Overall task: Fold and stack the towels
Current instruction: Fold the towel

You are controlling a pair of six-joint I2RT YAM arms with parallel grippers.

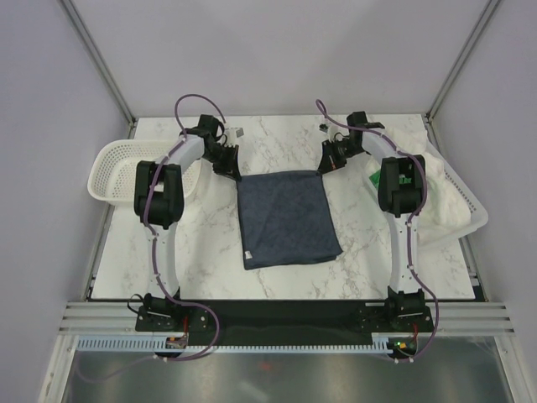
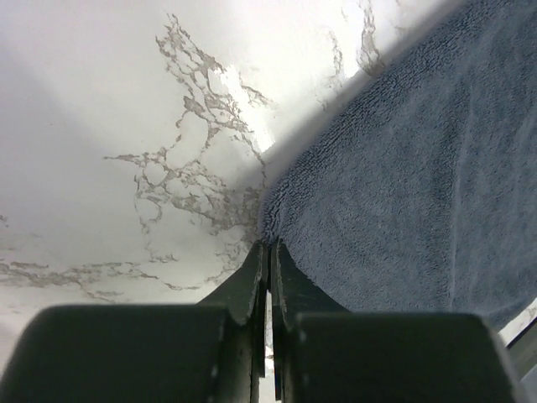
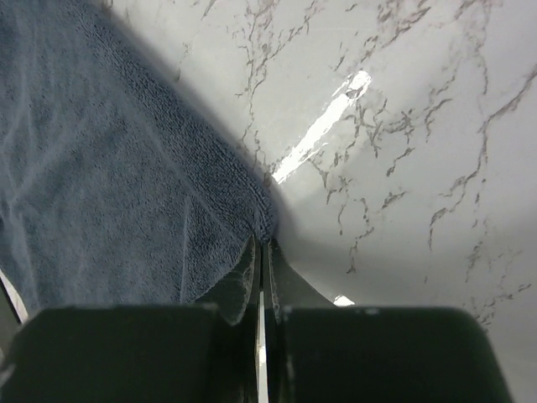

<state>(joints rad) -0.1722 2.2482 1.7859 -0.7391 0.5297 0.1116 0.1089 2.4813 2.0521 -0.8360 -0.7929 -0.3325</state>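
Left pincer [image 1: 230, 170] first, from the top view: it's pinched together on the far-left corner of the navy towel [image 1: 288, 220], and the right pincer [image 1: 325, 166] is doing the same on the far-right corner. That towel lies flat mid-surface, roughly square and a bit skewed, with a tiny white tag [image 1: 248, 255] at its near-left corner. The surface [image 1: 277, 138] is glossy white marble-look with thin grey veins. Off at the left edge sits a rounded white basket [image 1: 107, 170] in perforated plastic. On the right there's a second basket [image 1: 470, 210], tipped at an angle, with the white towel [image 1: 438, 180] bunched up and spilling over it. A sliver of the green towel [image 1: 372, 178] peeks out from behind the right arm; I can't tell exactly what it's resting on.

Left wrist view: the two dark fingers [image 2: 252, 285] meet with only a hairline slit between them, and the towel's rounded corner runs straight into the tips. You can really see the terry here, a fuzzy looped pile with a thicker hemmed edge, dusty navy. The marble to the left of it is shiny with a bright glare streak.

Right wrist view: mirror image, pretty much. The fingers [image 3: 285, 285] are closed up tight on the other corner, and the cloth fans out to the left with a couple of soft creases. The hem runs diagonally up and away, casting a dark shadow on the veined surface.
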